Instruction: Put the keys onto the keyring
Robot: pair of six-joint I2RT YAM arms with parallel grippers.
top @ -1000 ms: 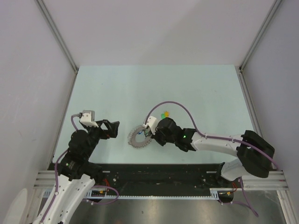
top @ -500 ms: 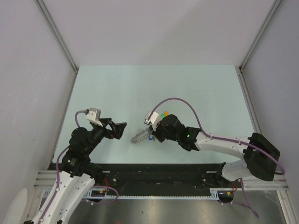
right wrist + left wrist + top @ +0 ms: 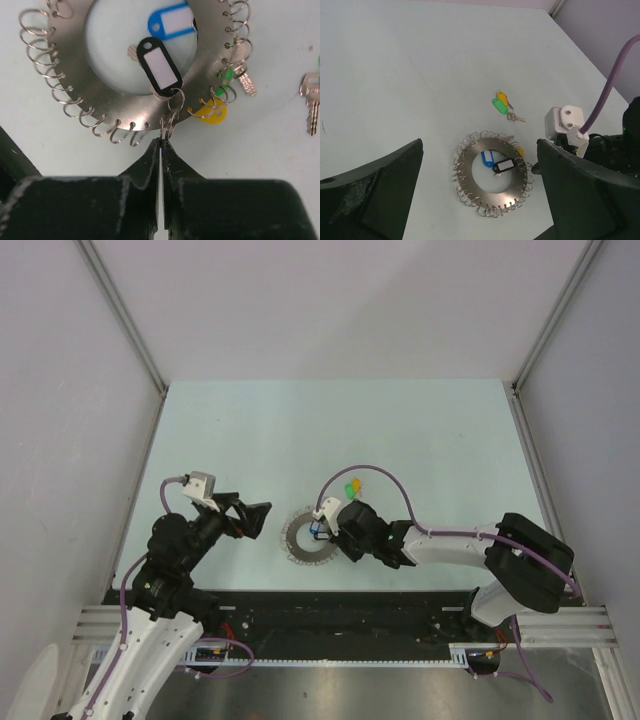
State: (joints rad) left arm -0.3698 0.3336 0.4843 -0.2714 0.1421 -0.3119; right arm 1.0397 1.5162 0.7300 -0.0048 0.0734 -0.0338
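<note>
Black fingers of the right gripper are pressed together, seemingly nipping one thin wire loop on the rim of the flat grey metal keyring, which lies on the pale matte desk. A glossy black-and-white plastic tag hangs from a neighbouring loop. The small keys with green and yellow plastic heads lie loose just beyond the ring, unthreaded. The left gripper hovers nearby, jaws wide and empty. The step looks like setting the ring back down; next comes fetching a key and working it onto a springy loop.
</note>
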